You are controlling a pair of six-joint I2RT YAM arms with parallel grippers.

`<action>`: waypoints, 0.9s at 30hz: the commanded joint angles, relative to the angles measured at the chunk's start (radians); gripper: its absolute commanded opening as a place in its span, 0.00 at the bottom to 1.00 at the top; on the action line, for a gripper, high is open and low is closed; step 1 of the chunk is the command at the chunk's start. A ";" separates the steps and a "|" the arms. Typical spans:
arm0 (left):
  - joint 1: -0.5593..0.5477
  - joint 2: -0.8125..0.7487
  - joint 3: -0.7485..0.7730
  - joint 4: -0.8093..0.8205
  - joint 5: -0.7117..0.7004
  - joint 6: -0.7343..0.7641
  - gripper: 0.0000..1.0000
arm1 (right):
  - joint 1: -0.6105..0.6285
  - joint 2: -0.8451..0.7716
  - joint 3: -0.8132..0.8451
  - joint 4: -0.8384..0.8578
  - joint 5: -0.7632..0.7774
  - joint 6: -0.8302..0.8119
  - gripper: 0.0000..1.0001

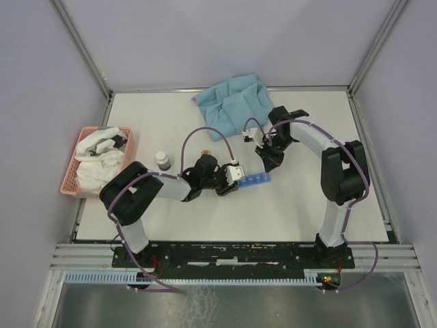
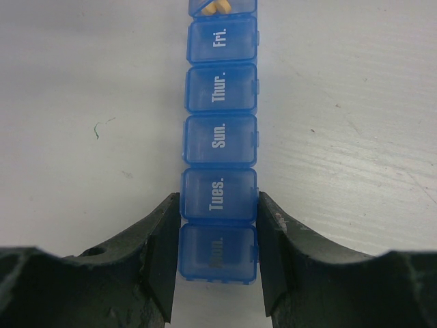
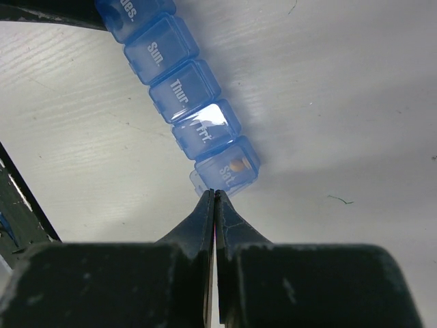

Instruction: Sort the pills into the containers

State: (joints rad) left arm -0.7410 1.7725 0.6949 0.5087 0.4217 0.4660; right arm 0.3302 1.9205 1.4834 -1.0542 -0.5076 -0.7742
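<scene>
The bright-blue pill-organiser strip (image 1: pixel 254 180) lies on the white table, its compartments marked by day. My left gripper (image 1: pixel 231 179) is shut on its near end; in the left wrist view the fingers (image 2: pixel 164 239) press the sides of the strip (image 2: pixel 220 140) at the Tues and Mon compartments. The far end compartment shows a yellow-orange pill (image 2: pixel 217 7). My right gripper (image 1: pixel 268 162) is shut and empty. In the right wrist view its tips (image 3: pixel 216 195) hover above the edge of the Sat compartment (image 3: pixel 229 171), which holds an orange pill (image 3: pixel 236 165).
A small pill bottle (image 1: pixel 163 160) stands left of the left gripper. A pink slatted basket (image 1: pixel 72 174) with white cloth sits at the left edge. A blue cloth (image 1: pixel 235 102) lies at the back of the table (image 1: pixel 328 198).
</scene>
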 commanded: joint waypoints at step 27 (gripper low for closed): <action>0.001 0.007 0.021 0.002 0.021 0.033 0.17 | 0.104 0.115 -0.031 0.074 0.221 0.009 0.01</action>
State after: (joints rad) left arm -0.7414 1.7725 0.6949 0.5083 0.4221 0.4667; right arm 0.4232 1.9842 1.4567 -1.0325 -0.3611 -0.7845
